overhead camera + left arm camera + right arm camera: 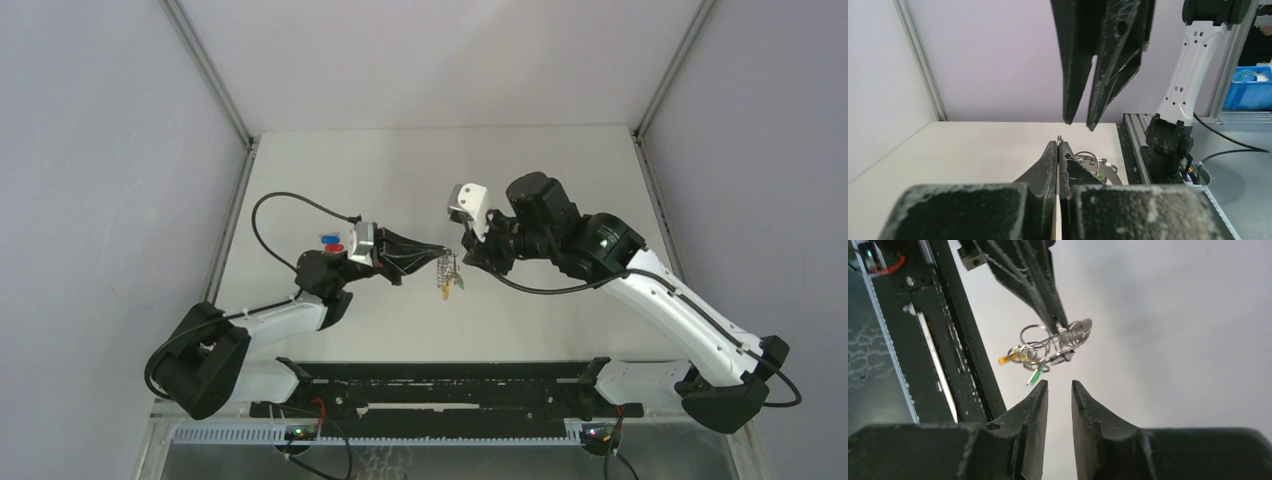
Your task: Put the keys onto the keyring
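Nearest in the top view: one black mounting rail, with the left arm base and right arm base set at its ends. Two arms are reached inward over the white table, and the two grippers are brought tip to tip near its middle.

The left gripper is clamped on the keyring, which is hung from its tips. The right gripper is parted by a narrow gap with nothing held, its tips just beside the keyring.

Counted: one keyring and two coloured keys, one blue-headed and one red-headed. These are seen just beside the left wrist, apart from the keyring, and only in the top view.

Left wrist view only: a thin metal edge is seen pinched between the closed left fingers, and the right gripper is hung tip-down just above them. No tag colours are resolved here.

Right wrist view only: keyring detail is resolved. One bunched silver chain, one yellow strip, one green tag and at least three small rings are dangled above the table, just beyond the right fingertips. One small dark piece is seen among the rings. Whether it is the black-headed key cannot be told.
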### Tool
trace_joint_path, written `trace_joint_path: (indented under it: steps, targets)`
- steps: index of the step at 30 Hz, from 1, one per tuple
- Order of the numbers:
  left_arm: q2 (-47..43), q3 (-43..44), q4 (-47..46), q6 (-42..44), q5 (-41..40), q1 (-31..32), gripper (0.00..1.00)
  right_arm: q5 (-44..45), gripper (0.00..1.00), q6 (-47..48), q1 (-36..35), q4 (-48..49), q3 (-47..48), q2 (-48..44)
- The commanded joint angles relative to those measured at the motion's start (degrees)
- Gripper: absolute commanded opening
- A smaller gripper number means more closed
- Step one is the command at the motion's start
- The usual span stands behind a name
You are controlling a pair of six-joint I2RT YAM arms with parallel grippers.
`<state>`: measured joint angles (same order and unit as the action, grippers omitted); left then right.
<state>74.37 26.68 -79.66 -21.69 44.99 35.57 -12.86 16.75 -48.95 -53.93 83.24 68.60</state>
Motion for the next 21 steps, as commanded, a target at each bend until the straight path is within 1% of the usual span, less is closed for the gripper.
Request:
trace_joint_path:
  steps: [1,2,5,8,12,21]
  targets:
    - [-2.82,-0.07,-4.09,1.82,-2.34,0.29,0.0,-10.41,0.24,-0.28,5.25,10.92,-3.36,-3.46]
    - [-3.04,0.09,-4.09,1.76,-2.23,0.33,0.0,-13.47,0.25,-0.02,6.33,11.86,-4.1,-3.96]
    - [-3.65,0.07,-4.11,1.84,-2.03,0.38,0.0,-18.88,0.26,0.2,8.79,13.8,-5.53,-4.51]
    - [-4.0,0.09,-4.1,1.91,-2.01,0.46,0.0,-22.14,0.26,0.07,9.9,15.0,-6.06,-4.12]
    - [-4.51,0.08,-4.11,1.96,-1.93,0.55,0.0,-25.03,0.26,0.01,10.89,15.57,-6.07,-2.81]
    - [-6.53,-0.14,-4.1,2.01,-1.84,0.55,0.0,-29.26,0.2,-0.42,12.83,15.79,-6.14,-0.35]
